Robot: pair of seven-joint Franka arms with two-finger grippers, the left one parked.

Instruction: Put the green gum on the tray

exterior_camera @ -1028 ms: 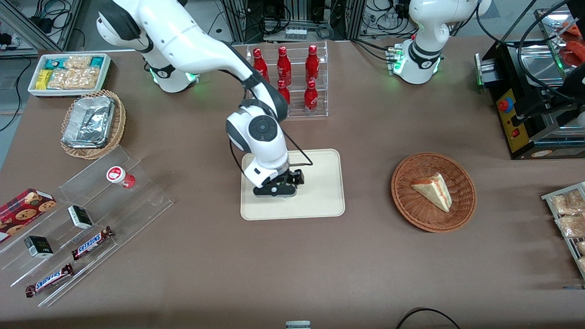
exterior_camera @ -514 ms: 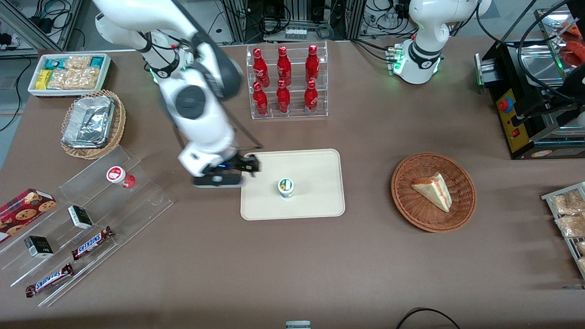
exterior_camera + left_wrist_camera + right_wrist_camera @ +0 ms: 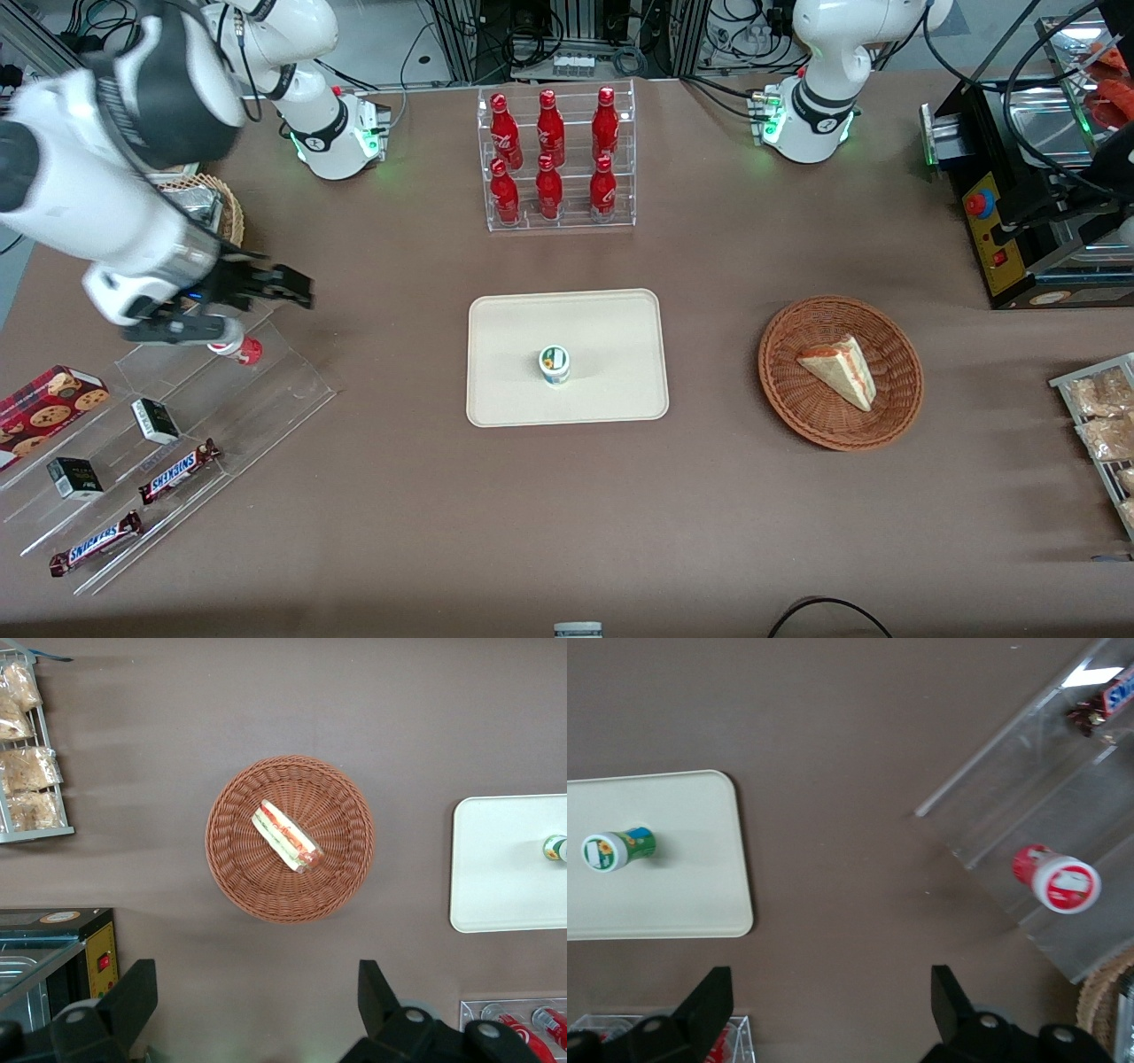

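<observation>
Well away from my hand [image 3: 190, 330], the green gum [image 3: 555, 364] stands upright on the tray [image 3: 611, 399], nothing touching it. My hand hangs empty, fingers apart, above the bare desk between the tray and the clear stepped rack [image 3: 266, 372] (toward my end of the desk). Placing looks done; next I'd only need to park clear.

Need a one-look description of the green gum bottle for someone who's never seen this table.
Find the cream-beige tray at mid-table, nearer the front camera than the rack of red bottles. The green gum stands upright on it, alone. Its lid is white and green, unlike the red-lidded bottle on the clear acrylic stand, near which the open claw hovers.
</observation>
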